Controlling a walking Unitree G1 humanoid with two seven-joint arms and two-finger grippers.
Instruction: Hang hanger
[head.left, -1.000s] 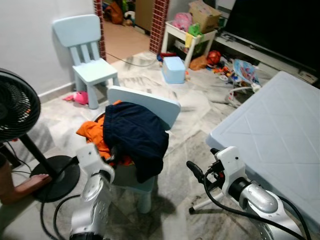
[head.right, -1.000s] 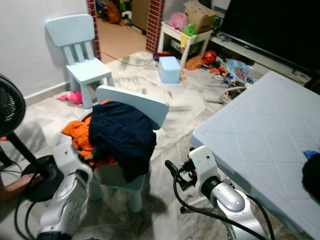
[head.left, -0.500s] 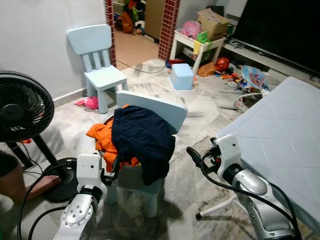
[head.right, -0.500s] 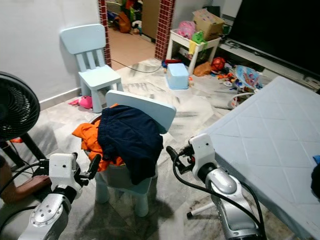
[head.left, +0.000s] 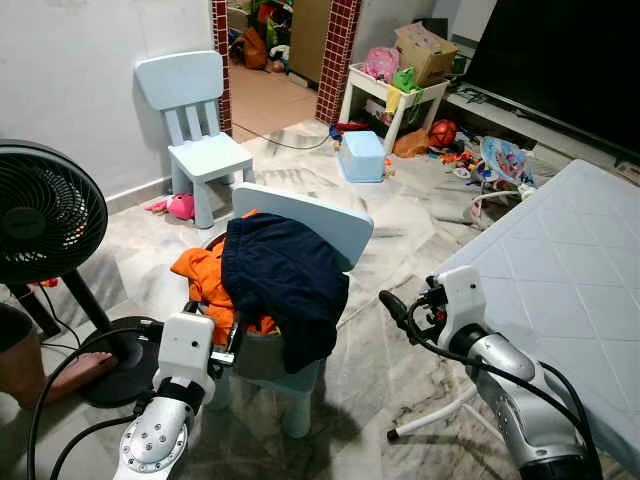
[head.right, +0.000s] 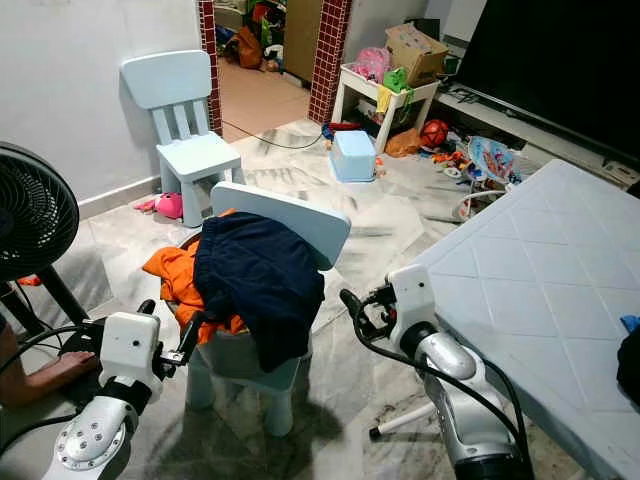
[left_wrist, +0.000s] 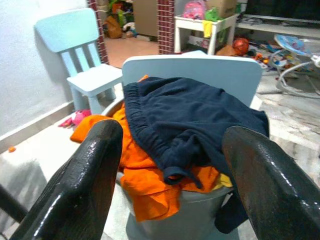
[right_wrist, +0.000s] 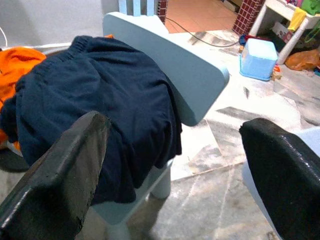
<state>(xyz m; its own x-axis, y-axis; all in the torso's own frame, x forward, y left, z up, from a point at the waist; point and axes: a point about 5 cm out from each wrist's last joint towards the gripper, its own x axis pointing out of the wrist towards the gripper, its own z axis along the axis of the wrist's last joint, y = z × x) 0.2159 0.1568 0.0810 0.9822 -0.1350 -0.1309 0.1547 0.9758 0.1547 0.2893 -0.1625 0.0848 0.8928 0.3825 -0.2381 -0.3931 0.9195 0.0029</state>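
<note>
Navy shorts (head.left: 285, 285) over orange garment (head.left: 203, 282)

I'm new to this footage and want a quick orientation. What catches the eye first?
A dark navy garment draped over an orange one on the near pale blue child's chair in the middle. Both open grippers, left and right, flank it. A black standing fan is to the left.

A lived-in family home: on the marble-tiled floor stand two pale-blue children's chairs (head.left: 197, 110), the nearer at frame centre heaped with clothes (head.left: 275, 275), toys (head.left: 470, 150) litter the upper right beside a dark television (head.left: 560, 60), and a pedestal fan (head.left: 45, 215) stands at left.
</note>
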